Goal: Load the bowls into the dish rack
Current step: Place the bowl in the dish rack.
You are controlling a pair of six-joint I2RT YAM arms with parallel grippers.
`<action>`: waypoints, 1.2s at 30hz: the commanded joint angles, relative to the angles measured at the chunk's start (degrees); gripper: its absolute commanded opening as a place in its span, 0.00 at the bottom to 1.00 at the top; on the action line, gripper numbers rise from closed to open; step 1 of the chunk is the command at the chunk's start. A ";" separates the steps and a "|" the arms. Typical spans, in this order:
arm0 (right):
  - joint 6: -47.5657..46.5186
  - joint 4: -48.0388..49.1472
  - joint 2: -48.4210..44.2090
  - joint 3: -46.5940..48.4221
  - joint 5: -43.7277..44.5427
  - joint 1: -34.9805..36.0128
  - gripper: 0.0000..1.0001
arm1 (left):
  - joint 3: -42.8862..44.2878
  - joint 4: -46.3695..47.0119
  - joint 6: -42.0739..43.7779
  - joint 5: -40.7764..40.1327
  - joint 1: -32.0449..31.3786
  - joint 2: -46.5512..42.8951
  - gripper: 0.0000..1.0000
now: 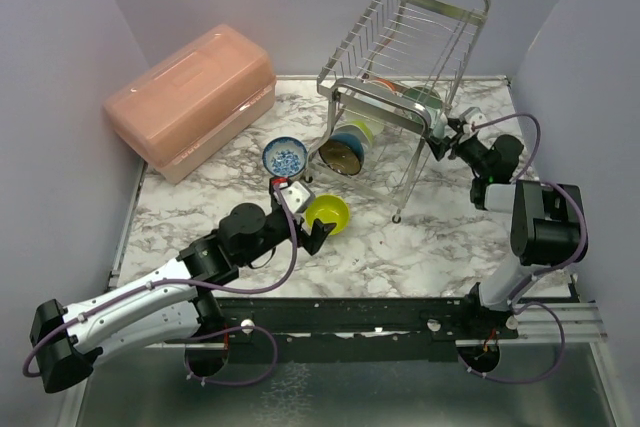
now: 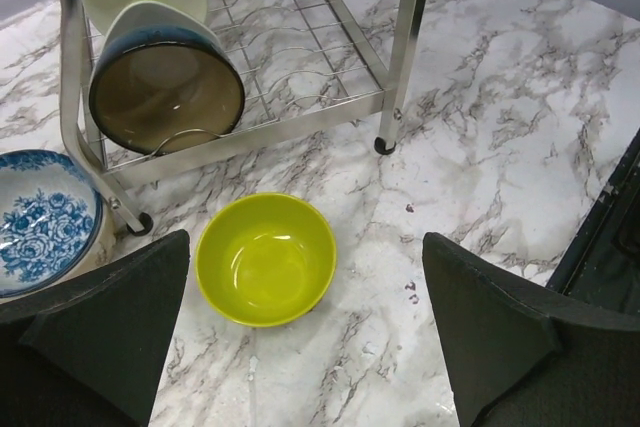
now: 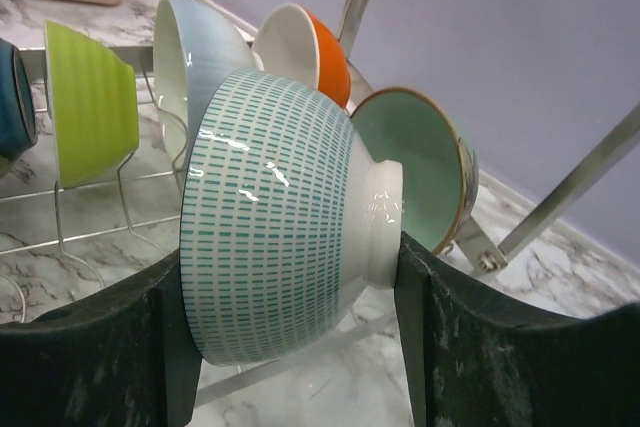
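Marble table, R tool clamped on dashed bowl, on edge, axis horiz, L tool apart

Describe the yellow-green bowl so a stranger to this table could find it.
Find the tall steel dish rack at the back of the marble table. Two bowls sit upright on the tabletop by its front left leg; the lime bowl is the one nearer the open left gripper. It is plain; the floral bowl beside it is blue-patterned.
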 commanded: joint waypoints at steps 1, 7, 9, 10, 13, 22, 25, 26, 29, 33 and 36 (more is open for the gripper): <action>0.74 7.59 3.81 6.06 -9.88 -0.75 0.00 | -1.36 -1.47 1.24 -3.55 0.11 -1.29 0.99; -9.38 -5.78 5.30 11.61 -11.63 -0.74 0.01 | -1.02 -3.12 3.26 -5.02 0.07 -1.03 0.99; -11.94 -8.77 5.77 12.90 -11.54 -0.75 0.00 | -0.92 -3.77 3.85 -5.25 0.06 -1.11 0.99; -13.10 -10.50 6.04 13.75 -11.61 -0.75 0.01 | -0.93 -3.86 3.86 -5.50 0.06 -1.21 0.99; -16.31 -15.71 6.89 16.17 -11.77 -0.71 0.00 | -1.13 -3.82 3.33 -5.21 0.06 -0.94 0.99; -18.86 -23.07 9.49 21.01 -14.27 -0.59 0.00 | 0.12 -6.54 3.66 -6.54 0.04 2.01 0.99; -20.60 -26.53 9.94 22.10 -14.07 0.27 0.01 | 0.15 -6.62 3.62 -6.57 0.01 2.13 0.99; -21.92 -28.23 10.11 22.60 -13.47 0.77 0.00 | 0.17 -6.60 3.63 -6.65 0.01 2.01 0.99; -26.65 -34.76 10.63 24.52 -10.91 2.31 0.01 | -0.09 -6.64 3.63 -6.79 0.00 1.64 0.99; -28.33 -37.26 11.52 25.77 -8.71 3.09 0.01 | -0.13 -6.57 3.71 -6.68 0.06 1.25 0.99; -29.33 -38.83 12.11 26.76 -7.48 3.65 0.00 | -0.19 -6.62 3.82 -6.74 0.02 1.23 0.99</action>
